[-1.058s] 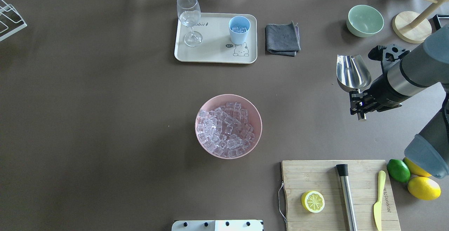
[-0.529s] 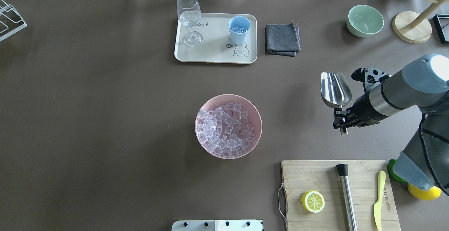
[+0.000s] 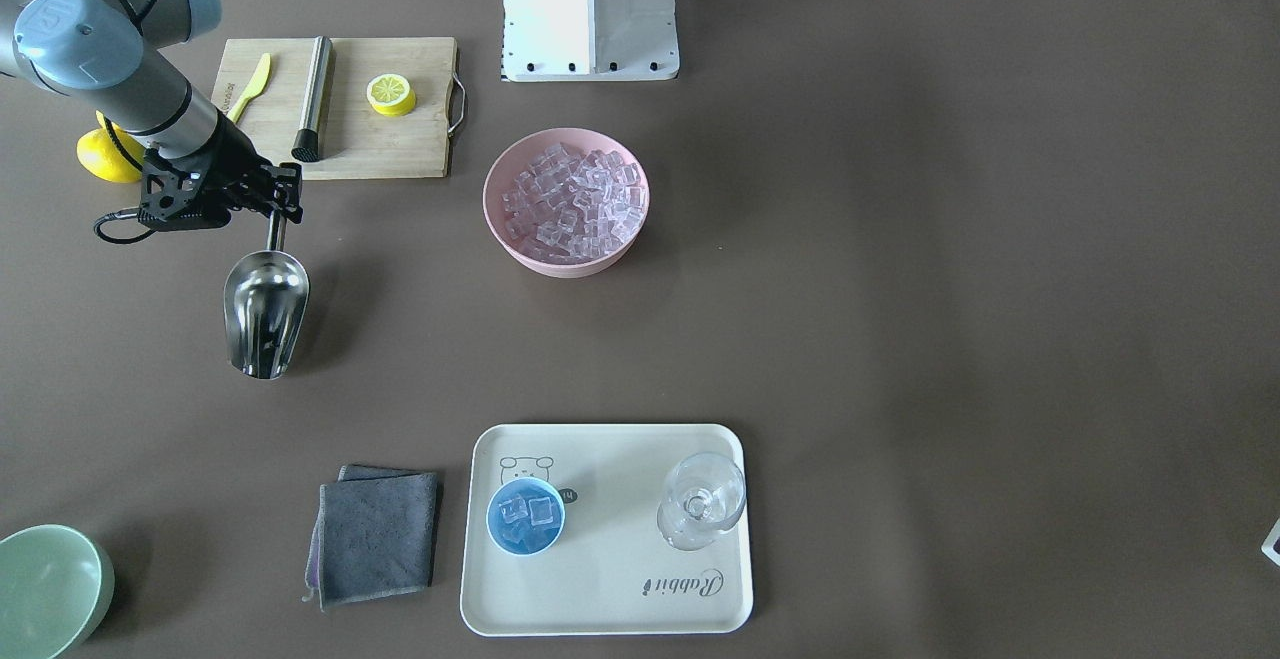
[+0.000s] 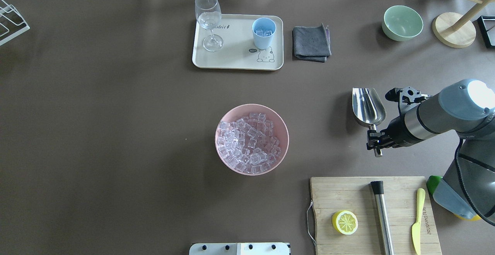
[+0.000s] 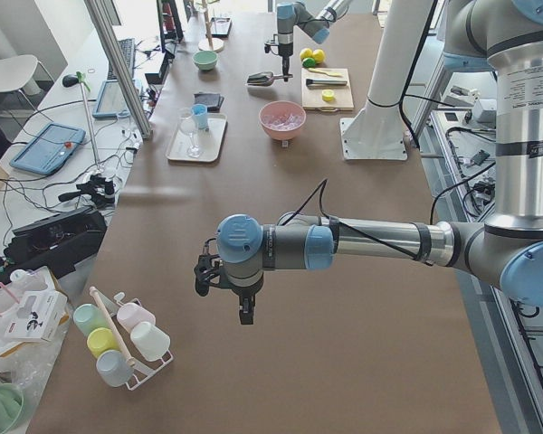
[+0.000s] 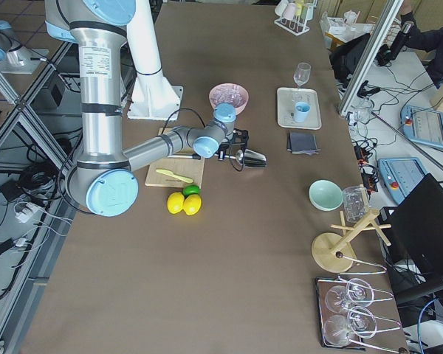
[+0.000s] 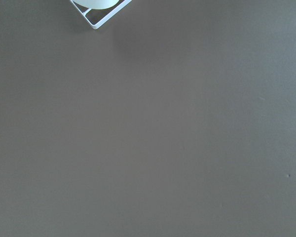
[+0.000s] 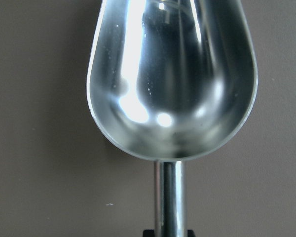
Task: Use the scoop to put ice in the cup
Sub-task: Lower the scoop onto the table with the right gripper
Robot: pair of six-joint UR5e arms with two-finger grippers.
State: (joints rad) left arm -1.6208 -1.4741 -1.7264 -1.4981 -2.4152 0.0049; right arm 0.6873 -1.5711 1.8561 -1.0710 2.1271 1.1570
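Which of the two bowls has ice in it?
The pink bowl: it is heaped with ice, while the pale-green bowl is empty.

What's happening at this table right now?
The right gripper holds the scoop by its thin handle, and the trough is empty. It is off to the side of the pink bowl, which is heaped with ice, not over it. The cup on the tray already has a few cubes in it. The left gripper hangs over bare table at the other end, away from all of this.
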